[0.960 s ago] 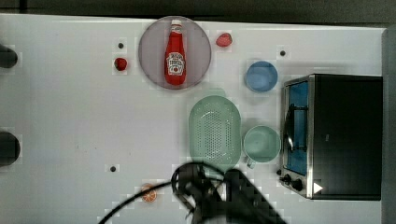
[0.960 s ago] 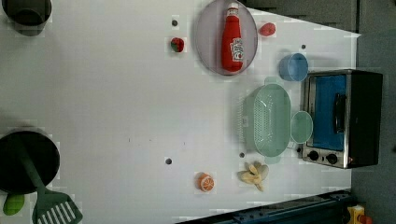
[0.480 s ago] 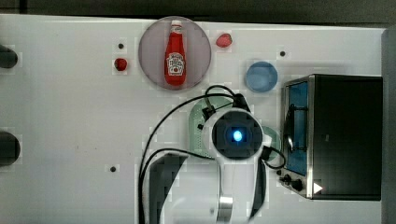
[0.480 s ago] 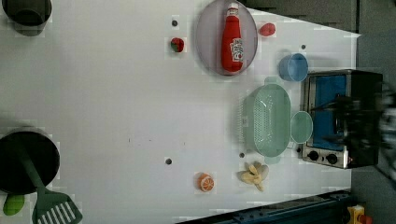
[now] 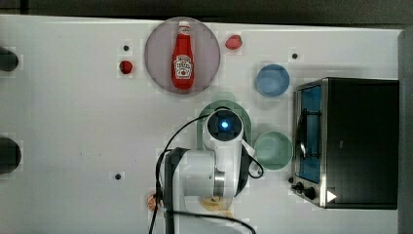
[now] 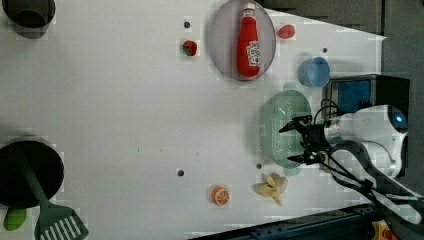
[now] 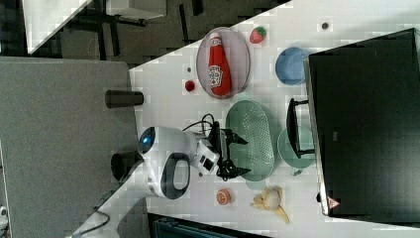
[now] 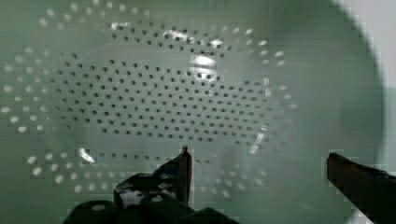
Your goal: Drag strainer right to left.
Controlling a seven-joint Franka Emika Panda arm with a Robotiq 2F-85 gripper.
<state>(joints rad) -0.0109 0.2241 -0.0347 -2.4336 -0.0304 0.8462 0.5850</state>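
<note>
Above the strainer (image 6: 285, 131), the gripper (image 6: 296, 141) hangs with its fingers spread wide, holding nothing. On the tabletop (image 6: 125, 125), the strainer lies between the ketchup plate (image 6: 220, 45) and the banana (image 6: 271, 186), beside the toaster oven (image 5: 350, 141).

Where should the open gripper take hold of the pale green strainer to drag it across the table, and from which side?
Judging by its shape, the strainer's wide rim: come from above and put one finger inside the perforated bowl and one outside. The open gripper hangs over its oval basin, and the wall under the rim looks thin enough to pinch.
</note>
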